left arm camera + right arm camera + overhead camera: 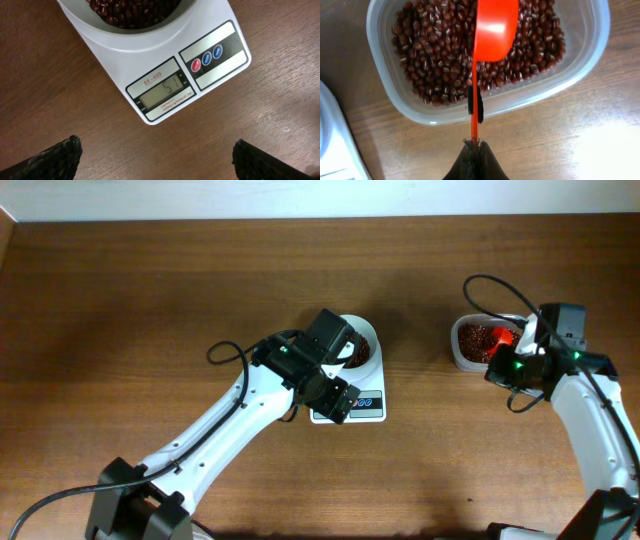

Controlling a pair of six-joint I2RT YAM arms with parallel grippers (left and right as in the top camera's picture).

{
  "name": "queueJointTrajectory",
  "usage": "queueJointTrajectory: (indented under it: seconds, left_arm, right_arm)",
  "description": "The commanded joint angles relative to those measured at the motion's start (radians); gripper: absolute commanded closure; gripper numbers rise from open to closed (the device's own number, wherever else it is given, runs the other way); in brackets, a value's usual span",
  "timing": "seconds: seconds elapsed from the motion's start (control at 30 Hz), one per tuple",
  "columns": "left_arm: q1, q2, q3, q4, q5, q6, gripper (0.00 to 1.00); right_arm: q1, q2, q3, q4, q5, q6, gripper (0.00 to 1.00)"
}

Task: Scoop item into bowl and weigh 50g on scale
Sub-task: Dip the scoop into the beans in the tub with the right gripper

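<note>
The white scale [365,408] [210,55] sits mid-table with the white bowl [365,332] [140,35] on it, holding dark red beans [132,10]; its display reads about 51. My left gripper [335,395] [157,157] is open and empty, hovering over the table just in front of the scale. My right gripper [520,360] [475,147] is shut on the handle of the orange-red scoop [503,335] [492,30], whose head is over the beans [435,55] in the clear tub [462,358] [540,92].
The clear tub stands at the right of the wooden table, right of the scale. A corner of the scale [335,145] shows at the left of the right wrist view. A black cable loops above the tub [485,285].
</note>
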Motion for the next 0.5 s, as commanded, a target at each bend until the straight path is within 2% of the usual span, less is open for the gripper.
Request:
queueJointTrajectory:
  seconds: [0.0,0.13,0.23,0.3,0.47]
  left_arm:
    - [0.000,0.008,-0.003,0.002,-0.006,0.009,0.01]
    - [0.000,0.008,-0.003,0.002,-0.006,0.009,0.01]
    - [0.000,0.008,-0.003,0.002,-0.006,0.009,0.01]
    - [0.000,0.008,-0.003,0.002,-0.006,0.009,0.01]
    - [0.000,0.008,-0.003,0.002,-0.006,0.009,0.01]
  right_arm:
    - [0.005,-0.005,0.124,-0.062,0.027,-0.077,0.96]
    - [0.005,-0.005,0.216,-0.214,0.037,-0.188,0.96]
    - [0.011,-0.005,0.235,-0.298,0.131,-0.217,0.96]
    - [0.043,-0.005,0.243,-0.304,0.165,-0.240,0.96]
    - [0.205,-0.005,0.344,-0.361,0.476,-0.248,0.96]
